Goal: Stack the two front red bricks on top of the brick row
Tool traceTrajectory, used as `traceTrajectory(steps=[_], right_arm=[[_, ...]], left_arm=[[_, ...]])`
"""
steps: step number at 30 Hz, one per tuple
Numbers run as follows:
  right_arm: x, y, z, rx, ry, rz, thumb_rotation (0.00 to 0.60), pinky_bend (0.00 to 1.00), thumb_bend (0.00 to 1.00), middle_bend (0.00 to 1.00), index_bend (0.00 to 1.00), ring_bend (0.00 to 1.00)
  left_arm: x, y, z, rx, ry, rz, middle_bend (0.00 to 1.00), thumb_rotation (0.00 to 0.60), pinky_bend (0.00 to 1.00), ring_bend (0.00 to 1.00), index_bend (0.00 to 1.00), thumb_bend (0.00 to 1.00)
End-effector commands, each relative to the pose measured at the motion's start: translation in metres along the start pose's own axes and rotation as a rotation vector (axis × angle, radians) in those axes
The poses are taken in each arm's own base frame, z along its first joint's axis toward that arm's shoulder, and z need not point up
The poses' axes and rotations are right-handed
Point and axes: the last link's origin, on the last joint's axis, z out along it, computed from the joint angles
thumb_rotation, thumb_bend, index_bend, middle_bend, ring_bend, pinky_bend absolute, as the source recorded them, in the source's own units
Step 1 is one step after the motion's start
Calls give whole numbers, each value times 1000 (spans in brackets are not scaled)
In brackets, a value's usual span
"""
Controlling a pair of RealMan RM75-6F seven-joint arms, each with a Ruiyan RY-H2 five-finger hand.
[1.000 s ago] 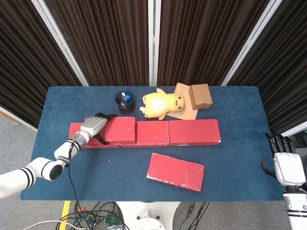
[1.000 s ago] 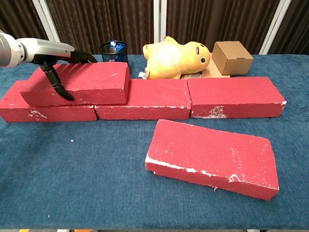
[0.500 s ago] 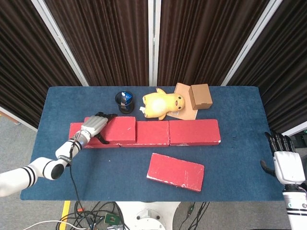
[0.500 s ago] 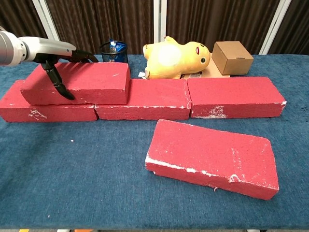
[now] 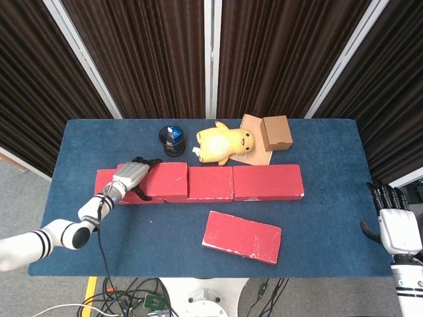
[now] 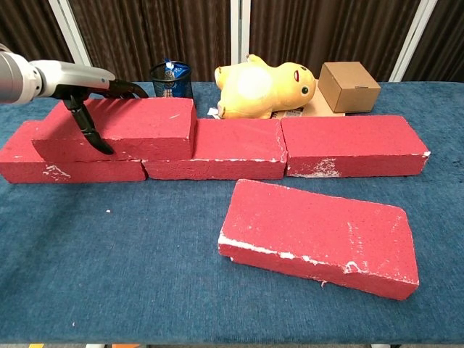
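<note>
Stacked brick (image 6: pixel 119 129) about as high as before; right hand (image 5: pixel 396 224) head-view only.

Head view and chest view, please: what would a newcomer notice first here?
Red bricks dominate: a brick row spans the table's middle, the left hand grips a stacked brick at its left end, and a loose brick lies in front. Behind sits a yellow plush toy.

table (image 5: pixel 86 142): blue cloth | brick row (image 6: pixel 217 156) | loose red brick (image 6: pixel 319 235) | pen cup (image 5: pixel 172 140) | notebook (image 5: pixel 259 155)
</note>
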Motion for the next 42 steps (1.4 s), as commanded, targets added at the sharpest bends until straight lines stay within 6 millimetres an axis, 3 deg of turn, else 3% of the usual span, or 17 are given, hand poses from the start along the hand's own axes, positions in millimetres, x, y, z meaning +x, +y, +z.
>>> traceTrajectory(steps=[1, 10, 13, 18, 42], right_arm=[[0, 0, 0, 0, -2, 0, 600, 0, 206, 0, 0, 0], [-1, 0, 0, -3, -5, -1, 600, 0, 206, 0, 0, 0], [-1, 0, 0, -4, -6, -1, 600, 0, 206, 0, 0, 0], [-1, 1, 0, -7, -4, -1, 600, 0, 206, 0, 0, 0], [-1, 2, 0, -14, -6, -3, 600, 0, 207, 0, 0, 0]], left_arm=[[-1, 0, 0, 0, -5, 5, 118, 600, 0, 145, 30, 155], [-3, 0, 1, 2, -6, -3, 118, 600, 0, 136, 30, 156], [-4, 0, 1, 3, 0, -14, 111, 600, 0, 87, 29, 155], [-3, 1, 0, -6, 22, -26, 13, 600, 0, 0, 21, 148], [-4, 4, -4, -23, 0, -27, 0, 600, 0, 0, 12, 128]])
